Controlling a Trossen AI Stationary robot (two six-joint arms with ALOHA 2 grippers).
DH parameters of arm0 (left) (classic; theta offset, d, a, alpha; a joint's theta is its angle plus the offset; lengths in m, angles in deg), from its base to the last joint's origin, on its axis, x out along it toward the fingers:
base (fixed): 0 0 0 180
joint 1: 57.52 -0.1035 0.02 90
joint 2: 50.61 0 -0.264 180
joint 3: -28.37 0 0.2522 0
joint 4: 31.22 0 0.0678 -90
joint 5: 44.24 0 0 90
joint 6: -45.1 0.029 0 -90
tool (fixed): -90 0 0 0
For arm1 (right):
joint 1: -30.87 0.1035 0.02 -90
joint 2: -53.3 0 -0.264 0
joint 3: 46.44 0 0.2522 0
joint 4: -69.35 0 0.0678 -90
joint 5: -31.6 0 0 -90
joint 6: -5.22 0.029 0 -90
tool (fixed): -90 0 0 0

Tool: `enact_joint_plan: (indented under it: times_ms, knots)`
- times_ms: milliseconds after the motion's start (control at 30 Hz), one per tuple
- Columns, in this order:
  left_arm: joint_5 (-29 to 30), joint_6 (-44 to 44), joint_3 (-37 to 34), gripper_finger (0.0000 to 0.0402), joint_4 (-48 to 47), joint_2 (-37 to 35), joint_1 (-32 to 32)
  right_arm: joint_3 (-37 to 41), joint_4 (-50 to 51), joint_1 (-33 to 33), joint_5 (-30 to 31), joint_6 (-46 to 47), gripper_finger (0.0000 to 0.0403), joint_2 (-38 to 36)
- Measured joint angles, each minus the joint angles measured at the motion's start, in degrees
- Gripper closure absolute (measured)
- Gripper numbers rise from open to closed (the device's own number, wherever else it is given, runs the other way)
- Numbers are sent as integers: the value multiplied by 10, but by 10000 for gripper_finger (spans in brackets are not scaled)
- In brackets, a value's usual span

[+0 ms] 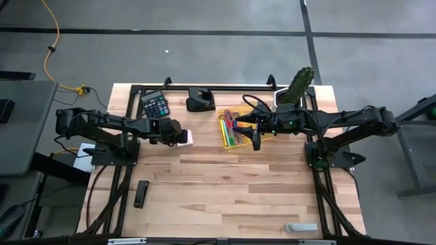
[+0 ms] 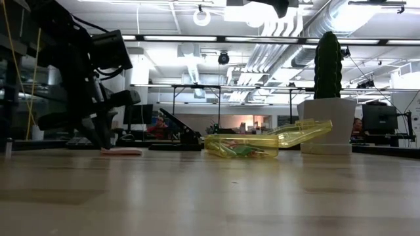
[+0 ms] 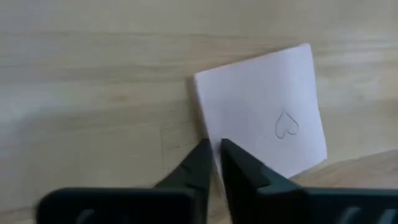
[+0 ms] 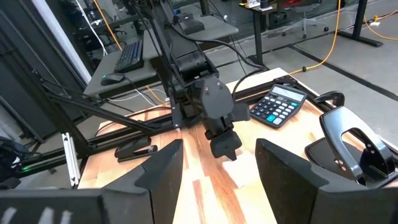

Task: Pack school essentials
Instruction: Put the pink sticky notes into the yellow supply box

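The left claw (image 3: pixel 212 163) is down on the tabletop (image 1: pixel 231 190) at its left side, and its two fingers are pinched nearly together over the near edge of the pale pink square pad (image 3: pixel 261 115). In the left wrist view the edge of the pad runs right between the fingertips, so this looks like a grasp on the pad's rim, though the pad lies flat and I cannot tell whether it is truly caught or only touched. The pad sits slightly turned, one corner pointing away from the claw, with a small heart drawn on its face.

The yellow case (image 1: pixel 235 129) stands open at the middle of the far side, well apart from the pad and to its right. It already holds scissors and pencils. The right claw (image 4: pixel 217 165) hovers over the near right part of that case with its fingers about half open and nothing between them.

What the coming move turns on, as I judge it: the pad must travel rightward from the left claw to the case, and the left arm is the one on it. The right arm is nearer the case and may need to clear the way.

The calculator (image 1: pixel 154 104) lies at the far left, just beyond the left arm.
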Motion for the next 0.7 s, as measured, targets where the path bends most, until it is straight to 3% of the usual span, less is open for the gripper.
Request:
enact_joint_plan:
  times_ms: [67, 267, 700]
  knots:
    - [1, 6, 0, 393, 2, 0, 0, 0, 0, 0, 0, 0, 208, 0]
    - [6, 33, -1, 399, 16, -23, 0, 0, 0, 0, 0, 10, 208, 0]
    - [29, 144, 0, 401, 51, -192, -39, 0, 0, 0, 0, 10, 208, 0]
